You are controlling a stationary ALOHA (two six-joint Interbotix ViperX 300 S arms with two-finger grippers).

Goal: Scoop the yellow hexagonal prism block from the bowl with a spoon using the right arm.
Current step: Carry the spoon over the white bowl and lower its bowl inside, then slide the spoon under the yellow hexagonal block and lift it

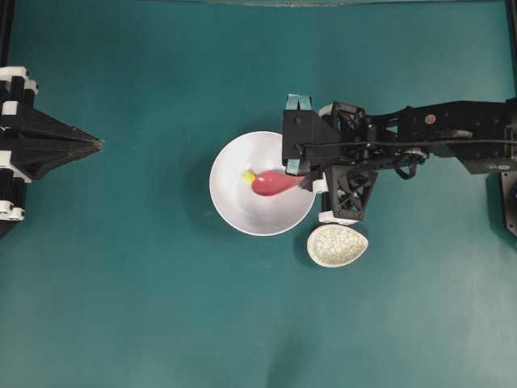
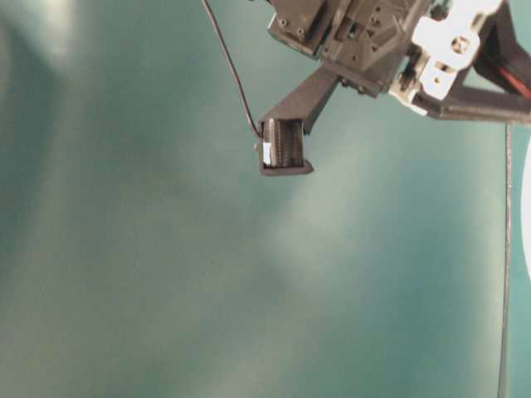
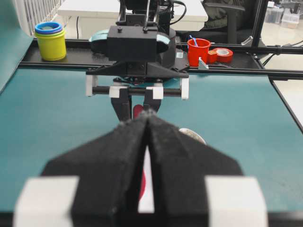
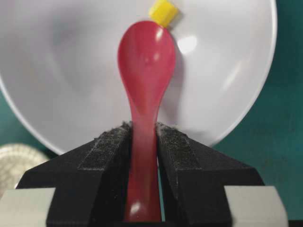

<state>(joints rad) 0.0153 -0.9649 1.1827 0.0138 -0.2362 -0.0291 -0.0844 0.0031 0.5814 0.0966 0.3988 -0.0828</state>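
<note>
The white bowl (image 1: 234, 202) (image 4: 71, 75) sits mid-table. My right gripper (image 1: 307, 179) (image 4: 143, 126) is shut on the handle of the red-pink spoon (image 1: 273, 183) (image 4: 146, 61), at the bowl's right rim. The spoon's scoop reaches into the bowl, and its tip touches the tiny yellow hexagonal prism block (image 1: 248, 175) (image 4: 163, 13), which lies on the bowl's floor just past the tip. My left gripper (image 1: 98, 145) (image 3: 147, 116) is shut and empty at the far left, well away from the bowl.
A small speckled beige oval dish (image 1: 337, 245) (image 4: 16, 163) lies just below the right arm, beside the bowl's lower right rim. The teal mat (image 1: 145, 307) covers the table. Cups and tape (image 3: 222, 54) stand behind the table's far rail.
</note>
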